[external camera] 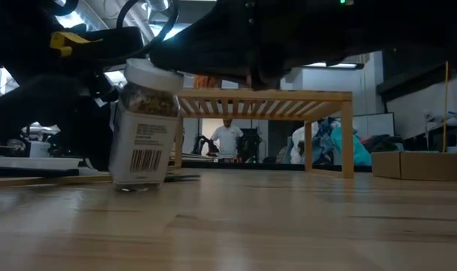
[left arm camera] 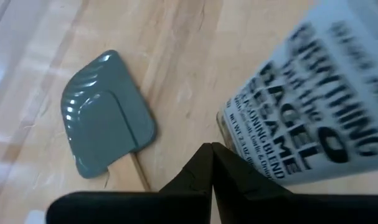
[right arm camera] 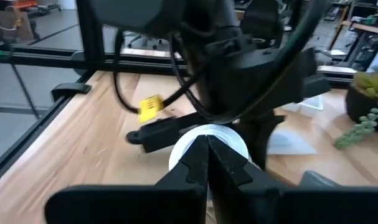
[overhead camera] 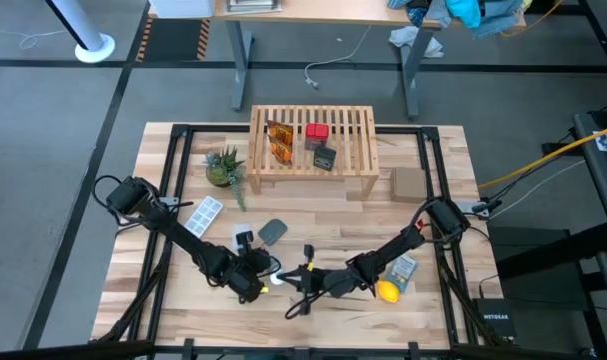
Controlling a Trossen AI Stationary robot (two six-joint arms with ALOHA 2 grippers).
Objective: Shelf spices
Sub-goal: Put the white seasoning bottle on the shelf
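The clear white-capped spice bottle (external camera: 145, 128) stands tilted on the tabletop near the front edge, between my two shut grippers. My left gripper (left arm camera: 210, 155) is low beside its labelled wall (left arm camera: 301, 106). My right gripper (right arm camera: 207, 146) sits at the white cap (right arm camera: 207, 134). In the high view the left gripper (overhead camera: 263, 285) and right gripper (overhead camera: 295, 278) meet there. On the wooden shelf (overhead camera: 358, 140) at the far middle lie amber packets (overhead camera: 278, 142), a red box (overhead camera: 317, 131) and a black box (overhead camera: 324, 158). My left gripper has its shut fingertips (left arm camera: 204, 165) right beside the bottle's labelled wall near the base (left arm camera: 232, 140), slanting down from the table's left; whether they touch it I cannot tell. My right gripper presses its shut fingertips (right arm camera: 198, 158) on the near rim of the white cap (right arm camera: 189, 140), coming almost level from the table's right. The bottle leans with its base (external camera: 138, 181) on the table.
A grey spatula (overhead camera: 272, 232) lies just beyond the bottle. A yellow lemon (overhead camera: 387, 291) and a grey-blue packet (overhead camera: 404, 270) lie under the right arm. A potted plant (overhead camera: 225, 166), a white tray (overhead camera: 205, 212) and a cardboard box (overhead camera: 408, 182) stand farther off.
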